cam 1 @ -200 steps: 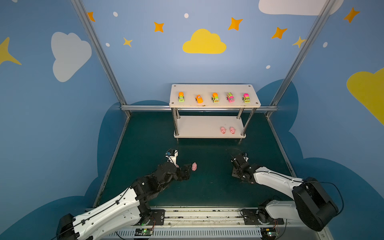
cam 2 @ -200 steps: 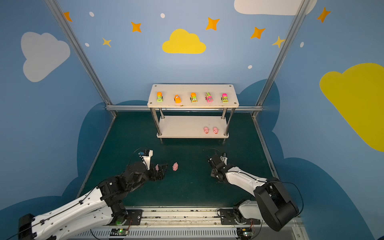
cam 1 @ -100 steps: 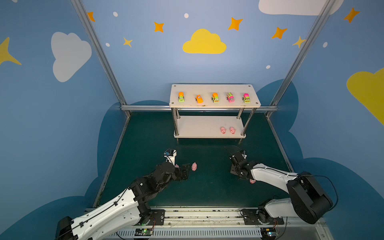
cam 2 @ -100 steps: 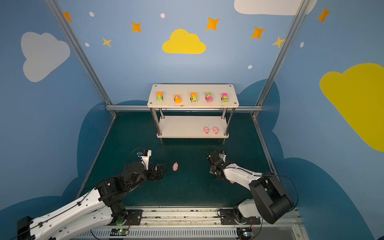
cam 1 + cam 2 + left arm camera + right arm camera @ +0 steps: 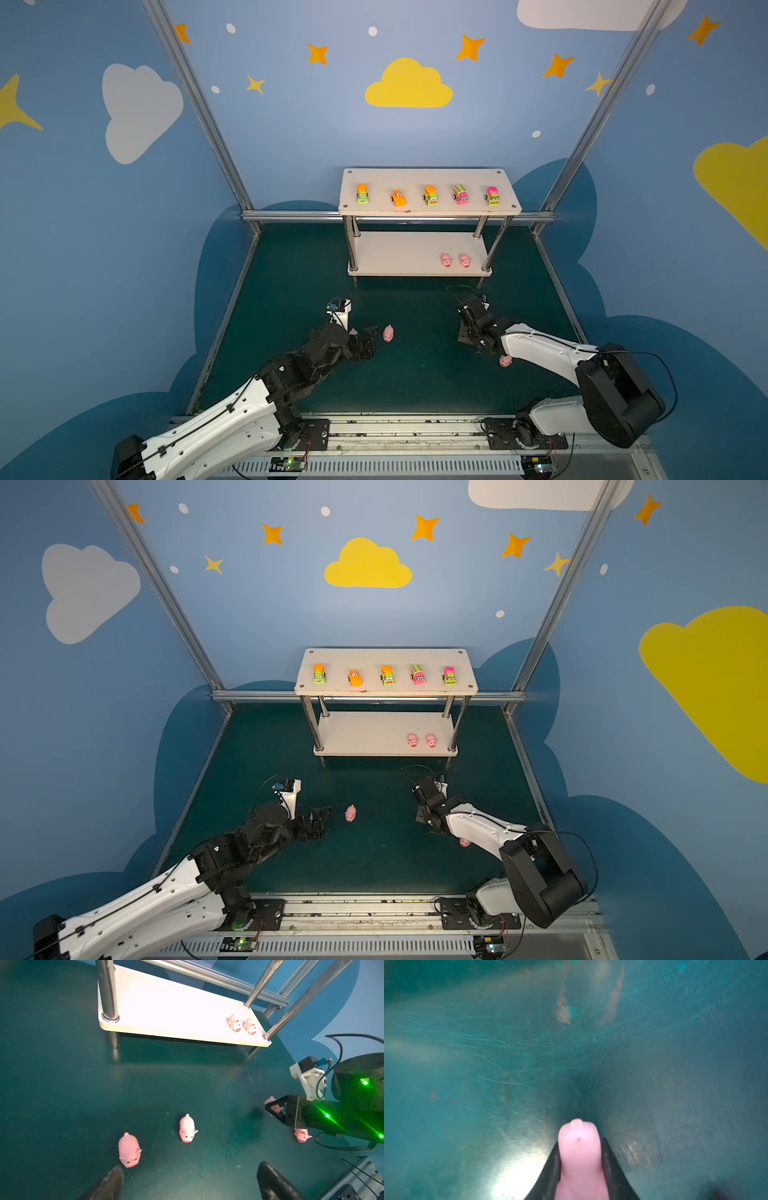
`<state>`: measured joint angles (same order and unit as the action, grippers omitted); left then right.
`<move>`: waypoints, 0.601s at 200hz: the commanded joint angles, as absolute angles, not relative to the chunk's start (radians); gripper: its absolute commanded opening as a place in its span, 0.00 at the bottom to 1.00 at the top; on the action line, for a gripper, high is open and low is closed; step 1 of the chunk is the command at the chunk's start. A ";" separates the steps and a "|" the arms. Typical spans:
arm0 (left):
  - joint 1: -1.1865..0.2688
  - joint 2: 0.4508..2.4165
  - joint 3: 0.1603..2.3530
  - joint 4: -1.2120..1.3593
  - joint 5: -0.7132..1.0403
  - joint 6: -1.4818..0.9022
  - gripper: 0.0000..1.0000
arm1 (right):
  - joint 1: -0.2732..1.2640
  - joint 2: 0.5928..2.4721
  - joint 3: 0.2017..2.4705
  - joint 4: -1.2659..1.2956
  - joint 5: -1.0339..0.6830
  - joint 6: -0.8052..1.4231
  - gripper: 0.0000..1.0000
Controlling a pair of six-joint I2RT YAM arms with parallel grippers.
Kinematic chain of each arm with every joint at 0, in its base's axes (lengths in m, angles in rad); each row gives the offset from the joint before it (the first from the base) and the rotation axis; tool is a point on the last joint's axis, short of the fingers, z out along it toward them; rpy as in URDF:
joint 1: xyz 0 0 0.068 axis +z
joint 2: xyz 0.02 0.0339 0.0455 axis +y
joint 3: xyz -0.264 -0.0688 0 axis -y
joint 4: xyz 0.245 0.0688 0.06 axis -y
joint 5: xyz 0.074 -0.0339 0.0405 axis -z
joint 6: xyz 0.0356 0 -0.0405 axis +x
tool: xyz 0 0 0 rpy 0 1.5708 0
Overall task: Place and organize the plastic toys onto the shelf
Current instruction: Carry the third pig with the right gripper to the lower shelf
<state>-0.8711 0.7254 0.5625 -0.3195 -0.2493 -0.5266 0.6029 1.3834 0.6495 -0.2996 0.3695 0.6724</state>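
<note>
Pinching smooth, rounded pink pig (image 5: pixel 579 1147) — right gripper (image 5: pixel 580 1142).

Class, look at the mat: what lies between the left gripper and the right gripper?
One loose pink pig, lying on the green mat between left gripper and right gripper; both top views show it.

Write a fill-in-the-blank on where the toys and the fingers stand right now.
The top board holds ___ vehicles.
The lower board holds ___ pigs.
The right fingers are shut on a ___.
The left fingers stand ___.
Missing: five, two, pig, open.
</note>
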 commanded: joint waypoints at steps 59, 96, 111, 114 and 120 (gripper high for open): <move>-0.838 0.747 0.571 -0.311 -0.261 -0.505 1.00 | 0.616 1.469 0.859 -0.311 0.335 0.572 0.27; -0.820 0.789 0.584 -0.299 -0.253 -0.491 1.00 | 0.614 1.568 0.989 -0.306 0.331 0.509 0.27; -0.814 0.804 0.587 -0.296 -0.258 -0.488 1.00 | 0.608 1.609 1.048 -0.306 0.329 0.484 0.27; -0.814 0.806 0.589 -0.296 -0.260 -0.487 1.00 | 0.608 1.620 1.062 -0.306 0.328 0.479 0.27; -0.810 0.807 0.589 -0.296 -0.264 -0.487 1.00 | 0.603 1.638 1.088 -0.308 0.325 0.469 0.27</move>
<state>-0.8223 0.7979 0.5644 -0.3111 -0.2489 -0.5079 0.6106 1.5848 0.9928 -0.3069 0.3313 0.5308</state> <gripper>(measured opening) 0.997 0.268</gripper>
